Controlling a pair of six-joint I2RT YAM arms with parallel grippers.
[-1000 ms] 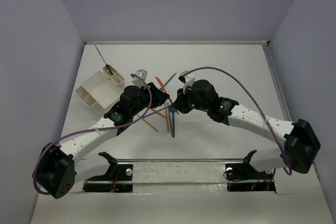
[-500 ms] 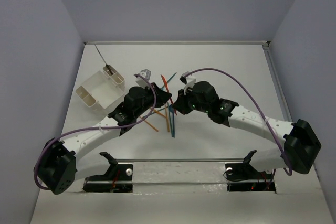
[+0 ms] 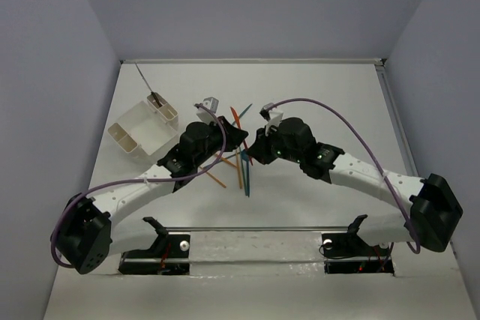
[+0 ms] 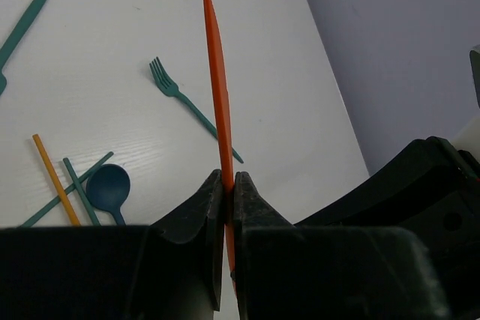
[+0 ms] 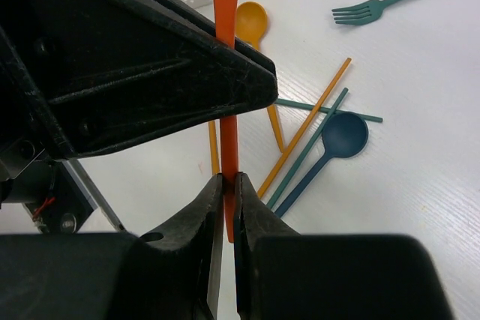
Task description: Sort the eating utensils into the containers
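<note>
I've got both grippers pinching one orange utensil (image 4: 217, 88) at once. The left gripper (image 4: 229, 183) and right gripper (image 5: 229, 183) are each pressed onto its shaft, holding it above the bench (image 3: 322, 95), right of the white organiser (image 3: 139, 131). Also right of the organiser lie two teal forks (image 5: 390, 4), one orange spoon (image 5: 251, 20), one blue spoon (image 5: 341, 139) and two orange sticks (image 5: 304, 127). One dark stick (image 3: 146, 80) stands in the organiser.

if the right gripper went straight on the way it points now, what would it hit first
The left gripper: its black body lies right ahead, shut on the same thin orange-red plastic utensil that the right gripper holds. Depth is unclear, but the two look close.
</note>
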